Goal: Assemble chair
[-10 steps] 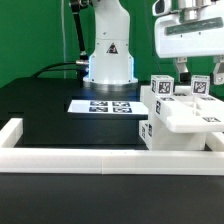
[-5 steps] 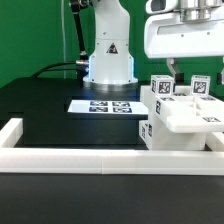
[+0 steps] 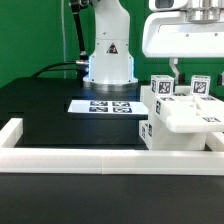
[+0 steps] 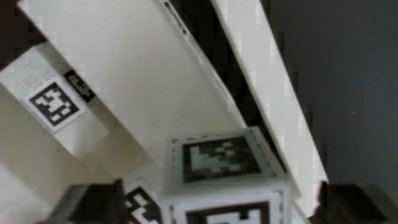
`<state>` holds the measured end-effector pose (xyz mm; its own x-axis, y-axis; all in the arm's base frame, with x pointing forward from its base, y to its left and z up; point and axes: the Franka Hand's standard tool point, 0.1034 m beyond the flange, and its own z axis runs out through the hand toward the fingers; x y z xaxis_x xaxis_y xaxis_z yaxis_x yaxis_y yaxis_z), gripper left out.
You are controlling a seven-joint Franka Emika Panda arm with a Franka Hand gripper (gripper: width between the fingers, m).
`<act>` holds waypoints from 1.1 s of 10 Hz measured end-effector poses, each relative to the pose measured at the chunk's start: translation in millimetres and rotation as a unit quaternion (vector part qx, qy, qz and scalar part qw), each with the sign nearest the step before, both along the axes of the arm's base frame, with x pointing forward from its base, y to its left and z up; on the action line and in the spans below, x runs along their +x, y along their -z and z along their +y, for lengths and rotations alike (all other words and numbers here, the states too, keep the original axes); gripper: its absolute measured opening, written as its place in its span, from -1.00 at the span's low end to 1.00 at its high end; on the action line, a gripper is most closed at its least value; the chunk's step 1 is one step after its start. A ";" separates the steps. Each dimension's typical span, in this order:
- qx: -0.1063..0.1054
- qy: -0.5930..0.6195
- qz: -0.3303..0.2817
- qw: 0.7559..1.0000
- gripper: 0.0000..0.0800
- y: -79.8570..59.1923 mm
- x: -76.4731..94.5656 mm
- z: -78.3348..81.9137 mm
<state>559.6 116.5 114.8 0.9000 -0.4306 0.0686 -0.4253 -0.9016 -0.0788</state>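
Observation:
The chair (image 3: 185,115) is a partly joined stack of matte white blocks at the exterior view's right, against the border frame. Two tagged posts (image 3: 161,88) (image 3: 201,86) stand up from it. My gripper (image 3: 196,74) hangs just above it with its fingers (image 3: 176,68) spread either side of the right post. In the wrist view the tagged post top (image 4: 222,160) sits between my two dark fingertips (image 4: 89,205), with a gap showing on one side. The gripper (image 4: 222,212) is open and holds nothing. A long white slab (image 4: 143,90) with another tag runs beyond the post.
The marker board (image 3: 105,106) lies flat on the black table in front of the robot base (image 3: 108,55). The long low white border frame (image 3: 90,157) runs along the front and up the exterior view's left side. A green wall stands behind.
The gripper has stayed in place above the chair posts. It has begun to close. The chair pieces have not moved.

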 end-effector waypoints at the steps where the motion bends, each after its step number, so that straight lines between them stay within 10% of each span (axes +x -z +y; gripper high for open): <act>1: 0.000 0.000 0.000 1.000 0.06 0.0 0.0 0.0; 2: 0.001 0.005 0.000 1.000 -0.28 0.0 0.1 0.0; 11: 0.023 0.225 0.009 0.974 -0.28 -0.2 0.2 0.9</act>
